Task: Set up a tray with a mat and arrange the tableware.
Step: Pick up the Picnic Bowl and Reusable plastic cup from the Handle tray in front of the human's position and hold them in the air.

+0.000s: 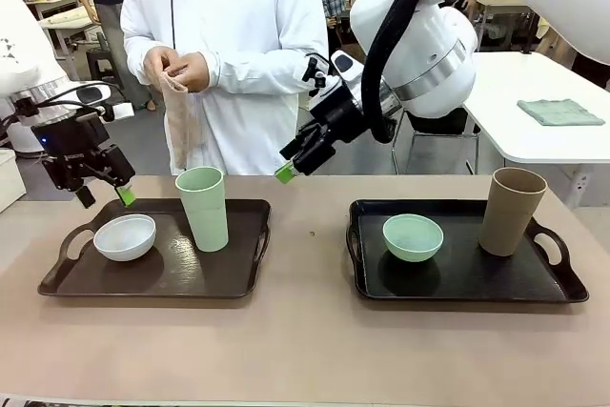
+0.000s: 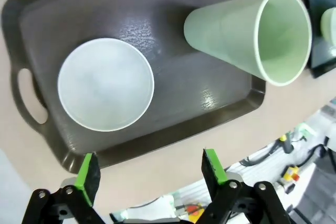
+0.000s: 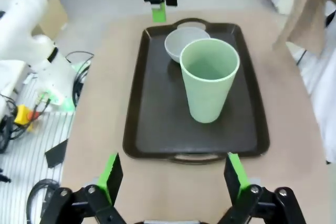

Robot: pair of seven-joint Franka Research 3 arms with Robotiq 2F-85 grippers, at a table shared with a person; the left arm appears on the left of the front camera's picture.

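Two dark trays stand on the table. The left tray [image 1: 67, 278] carries a small white bowl [image 1: 124, 236] and a tall pale-green cup [image 1: 203, 207]. The right tray [image 1: 562, 283] carries a small mint-green bowl [image 1: 413, 237] and a tall brown cup [image 1: 512, 211]. My left gripper [image 1: 105, 195] hangs open above the left tray's near left corner, on the near side of the white bowl [image 2: 105, 84]. My right gripper [image 1: 289, 161] is open in the air above the gap between the trays, facing the pale-green cup [image 3: 209, 80]. A person at the far side holds a beige mat [image 1: 181, 121] in both hands.
Bare tan table lies in front of the trays and between them. The person stands close to the far edge behind the left tray. A white table with a green cloth [image 1: 560, 111] stands at the back right. Cables and gear lie on the floor beside the table [image 3: 31, 114].
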